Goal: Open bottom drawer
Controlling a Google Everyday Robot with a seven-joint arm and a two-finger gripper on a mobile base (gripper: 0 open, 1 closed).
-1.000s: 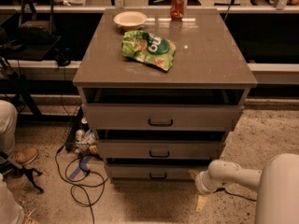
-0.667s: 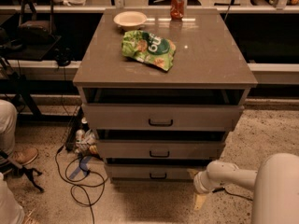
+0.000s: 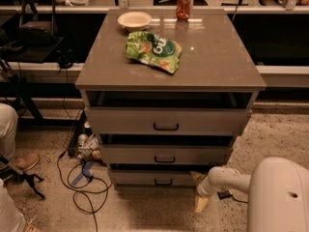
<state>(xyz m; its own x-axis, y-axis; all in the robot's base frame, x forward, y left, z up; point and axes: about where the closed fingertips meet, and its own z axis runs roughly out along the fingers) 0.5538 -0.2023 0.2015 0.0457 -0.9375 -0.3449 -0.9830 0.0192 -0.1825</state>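
The grey-beige cabinet [image 3: 170, 76] has three drawers, each front narrower than the one above. The bottom drawer [image 3: 145, 178] is the narrowest, with a small black bar handle [image 3: 163, 181]. It sits set back under the middle drawer [image 3: 164, 154]. My gripper [image 3: 198, 190] is low near the floor, at the bottom drawer's right end and to the right of its handle. Its two pale fingers are spread apart, one up by the drawer's corner [image 3: 196, 176] and one down by the floor [image 3: 200, 205]. It holds nothing. My white arm [image 3: 227, 178] reaches in from the lower right.
A green chip bag [image 3: 153, 50], a bowl [image 3: 134, 20] and a red can [image 3: 183, 5] rest on the cabinet top. Cables [image 3: 79, 185] and bottles [image 3: 84, 141] lie on the floor at left. A person's leg and shoe [image 3: 21, 161] are at the far left.
My gripper has shifted slightly left, toward the right end of the bottom drawer. The drawers have not moved.
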